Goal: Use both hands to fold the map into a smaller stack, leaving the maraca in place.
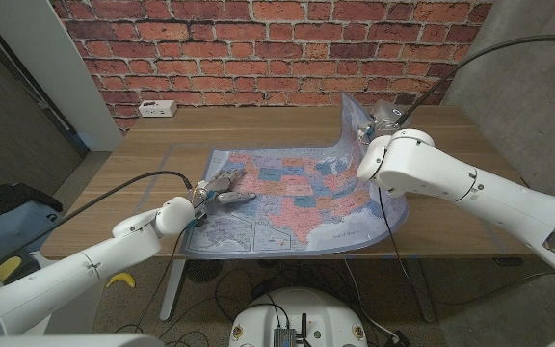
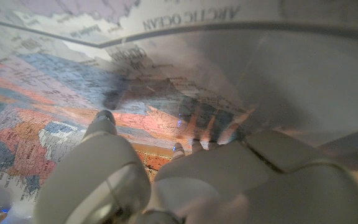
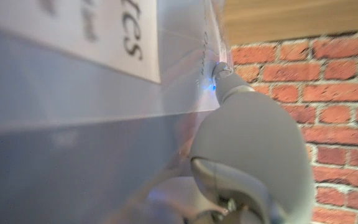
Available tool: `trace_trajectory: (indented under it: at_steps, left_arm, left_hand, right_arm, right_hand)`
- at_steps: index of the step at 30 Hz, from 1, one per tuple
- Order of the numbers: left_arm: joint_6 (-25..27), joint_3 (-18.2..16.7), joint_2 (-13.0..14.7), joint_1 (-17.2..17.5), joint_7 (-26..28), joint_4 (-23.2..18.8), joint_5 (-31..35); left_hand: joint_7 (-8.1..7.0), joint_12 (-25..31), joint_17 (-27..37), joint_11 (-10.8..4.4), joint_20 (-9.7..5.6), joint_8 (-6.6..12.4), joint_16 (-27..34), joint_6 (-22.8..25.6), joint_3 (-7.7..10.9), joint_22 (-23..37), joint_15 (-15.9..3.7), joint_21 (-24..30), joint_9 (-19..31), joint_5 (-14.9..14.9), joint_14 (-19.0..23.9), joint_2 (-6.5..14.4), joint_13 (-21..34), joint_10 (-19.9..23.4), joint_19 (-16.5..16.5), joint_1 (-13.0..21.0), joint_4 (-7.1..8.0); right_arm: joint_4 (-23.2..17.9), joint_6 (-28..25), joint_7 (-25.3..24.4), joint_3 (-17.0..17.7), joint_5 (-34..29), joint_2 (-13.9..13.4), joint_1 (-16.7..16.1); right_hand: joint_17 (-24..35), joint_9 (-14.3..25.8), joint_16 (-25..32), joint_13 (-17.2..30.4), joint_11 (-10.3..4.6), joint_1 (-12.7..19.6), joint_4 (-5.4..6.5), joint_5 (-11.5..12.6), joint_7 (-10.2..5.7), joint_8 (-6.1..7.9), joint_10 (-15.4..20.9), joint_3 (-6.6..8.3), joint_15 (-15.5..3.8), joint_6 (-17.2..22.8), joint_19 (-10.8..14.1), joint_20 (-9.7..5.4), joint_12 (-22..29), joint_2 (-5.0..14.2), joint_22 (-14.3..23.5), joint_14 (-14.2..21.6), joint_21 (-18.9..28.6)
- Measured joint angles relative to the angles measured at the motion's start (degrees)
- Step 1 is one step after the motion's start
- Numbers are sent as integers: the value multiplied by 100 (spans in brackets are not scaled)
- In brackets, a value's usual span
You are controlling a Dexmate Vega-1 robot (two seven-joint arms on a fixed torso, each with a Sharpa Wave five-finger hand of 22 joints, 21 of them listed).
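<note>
A map of the United States (image 1: 292,198) lies spread on the wooden table (image 1: 210,130). Its far right corner (image 1: 350,120) is lifted and curls upward. My right hand (image 1: 379,120) grips that raised corner; in the right wrist view a fingertip (image 3: 222,71) presses against the sheet (image 3: 73,124). My left hand (image 1: 222,188) rests with its fingers spread on the map's left part and holds nothing. In the left wrist view its fingers (image 2: 104,118) touch the printed surface (image 2: 36,81).
A white power strip (image 1: 157,108) sits at the table's far left edge against the brick wall (image 1: 258,48). A black cable (image 1: 114,193) runs along my left arm. The map's near edge lies close to the table's front edge (image 1: 277,256).
</note>
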Motion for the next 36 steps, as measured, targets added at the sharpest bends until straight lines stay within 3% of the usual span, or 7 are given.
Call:
trace_trajectory:
  at_steps: [6,9,12,15,16,22,36]
  left_arm:
    - [-24,90,-96,-139,-155,141,48]
    - [-29,116,-123,-176,-156,192,51]
    - [-30,137,-144,-195,-156,237,51]
    - [-34,137,-144,-195,-156,237,51]
    - [-37,137,-144,-195,-156,237,51]
    - [-61,152,-165,-206,-156,324,31]
    - [-88,131,-150,-193,-156,363,-24]
  left_hand:
    - [0,0,0,12,-102,0,1,0,0,-2,-27,-1,0,0,-118,0,-1,-25,-102,0,0]
    - [0,0,0,13,-104,0,1,0,0,-2,-50,-1,0,0,-157,0,-4,-29,-104,0,0]
    - [0,0,0,-118,-341,-1,-4,0,0,-1,-135,-1,-1,0,-321,0,-29,-158,-340,0,0]
    - [-1,0,0,-134,-349,-1,-5,0,0,-2,-143,-1,-1,0,-330,0,-29,-170,-349,0,0]
    - [-1,0,0,-139,-350,-1,-6,0,0,-1,-142,-1,-1,0,-324,0,-29,-174,-349,0,0]
    - [-1,0,1,-226,-412,-4,-50,0,-11,-1,-160,0,-1,0,-303,0,-29,-243,-411,0,-12]
    - [-1,0,2,-240,-413,-4,-62,0,-48,-1,-161,0,-1,0,-302,0,-29,-229,-409,0,-1]
  right_arm:
    - [322,1,0,-759,811,268,956]
    - [432,3,0,-775,905,425,1084]
    - [518,2,1,-626,819,630,1060]
    - [614,2,1,-321,819,916,870]
    - [660,4,0,-123,282,1079,724]
    - [805,4,0,779,-360,1666,3]
    - [1134,9,24,2481,-256,2517,-1094]
  right_hand:
    - [129,1,72,44,-52,-7,0,40,0,53,8,0,-3,0,112,-13,8,-7,0,23,94]
    - [187,1,113,65,-52,-7,0,55,-21,55,8,0,-13,-20,114,-15,8,-7,0,75,119]
    - [238,3,134,54,-52,-30,-7,83,-21,56,8,39,-13,-20,174,-12,8,-30,-1,76,161]
    - [288,76,156,54,-52,-44,-6,87,-21,56,8,39,-15,-20,215,-13,8,-44,-1,156,184]
    - [301,84,176,54,-52,-44,-9,87,-21,56,8,41,-15,-20,233,-15,8,-44,-1,156,204]
    - [394,156,219,32,-52,-19,-46,87,-18,56,8,79,-13,-24,316,-13,8,-64,-1,197,312]
    - [427,286,218,1,-30,-4,-30,123,35,51,-13,151,8,-95,347,19,-21,-48,-2,238,400]
